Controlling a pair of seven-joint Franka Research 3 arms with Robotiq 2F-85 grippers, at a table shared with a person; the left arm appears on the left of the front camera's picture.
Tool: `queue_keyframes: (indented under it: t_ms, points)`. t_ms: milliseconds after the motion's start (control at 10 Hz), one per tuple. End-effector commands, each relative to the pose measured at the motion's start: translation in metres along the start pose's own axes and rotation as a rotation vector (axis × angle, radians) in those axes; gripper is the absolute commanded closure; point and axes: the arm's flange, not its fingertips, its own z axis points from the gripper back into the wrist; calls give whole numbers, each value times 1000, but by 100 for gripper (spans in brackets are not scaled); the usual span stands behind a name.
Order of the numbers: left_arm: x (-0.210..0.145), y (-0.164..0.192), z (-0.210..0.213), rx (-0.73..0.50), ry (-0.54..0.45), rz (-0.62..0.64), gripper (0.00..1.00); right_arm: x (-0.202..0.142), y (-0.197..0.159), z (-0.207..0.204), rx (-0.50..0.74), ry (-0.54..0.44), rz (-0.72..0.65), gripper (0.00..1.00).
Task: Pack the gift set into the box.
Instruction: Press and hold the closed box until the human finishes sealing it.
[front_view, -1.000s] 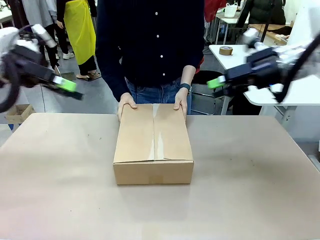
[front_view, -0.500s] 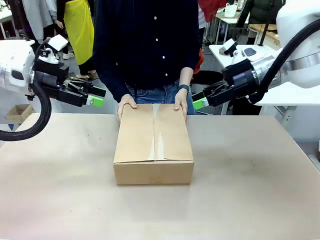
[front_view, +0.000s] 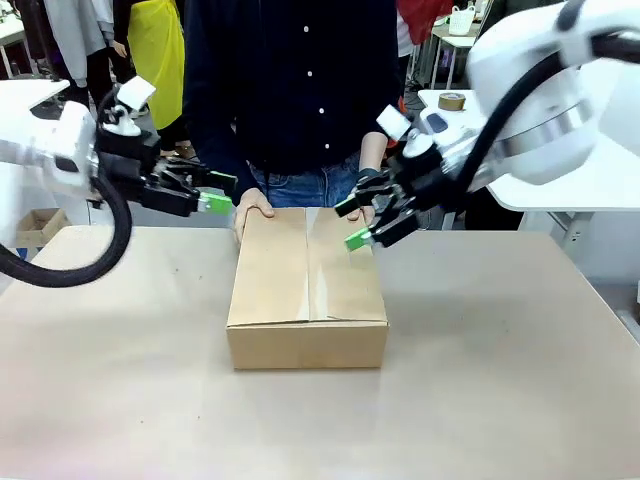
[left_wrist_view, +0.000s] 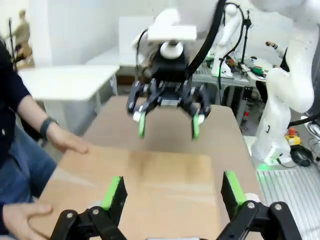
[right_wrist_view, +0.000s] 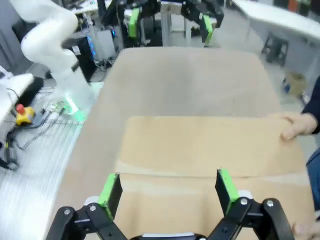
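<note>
One box (front_view: 307, 290), flaps shut, contents hidden. It sits mid-table (front_view: 500, 350), with a person's hand (front_view: 253, 205) at each far corner; one hand is partly behind the right gripper (front_view: 352, 224).
Left gripper (front_view: 220, 192): fingers wide apart, empty, just beside the box's far-left corner.
Right gripper: wide apart, empty, over the far-right corner.
Box: plain brown, with a glossy strip along the seam.

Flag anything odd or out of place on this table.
Nothing stands out. The box sits flat and square, flaps closed, with only a pale scuff along its centre seam. The left gripper and right gripper hover open near its far end.
</note>
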Motion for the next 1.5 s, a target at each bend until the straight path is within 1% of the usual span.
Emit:
queue_keyframes:
  t_ms: [0,100,200,300,400,600,700,800,900,1000,1400]
  points:
    - [-44,22,-30,-103,-91,-144,0,-38,-32,-19,-44,-131,36,0]
    - [-63,29,-38,-117,-40,-198,0,-49,-37,-28,-66,-153,23,0]
    - [-76,36,-47,-166,-10,-203,0,-61,-41,-38,-99,-128,-4,0]
    - [-87,42,-54,-165,12,-184,0,-71,-42,-46,-73,-127,-34,0]
    - [-97,52,-60,-99,82,-235,0,-82,-44,-48,-59,-137,-67,0]
    - [-108,64,-60,-50,109,-203,0,-97,-44,-44,-63,-69,-116,0]
    - [-111,67,-60,-34,119,-201,0,-102,-44,-43,-38,-58,-119,0]
    - [-114,71,-61,4,144,-218,0,-105,-44,-38,-32,-76,-123,0]
    - [-116,73,-62,-6,144,-199,0,-108,-46,-32,-60,-72,-122,0]
    - [-119,74,-62,-28,146,-172,0,-111,-47,-27,-93,-46,-124,0]
    - [-124,78,-65,-79,177,-108,0,-126,-49,-18,-105,-43,-101,0]
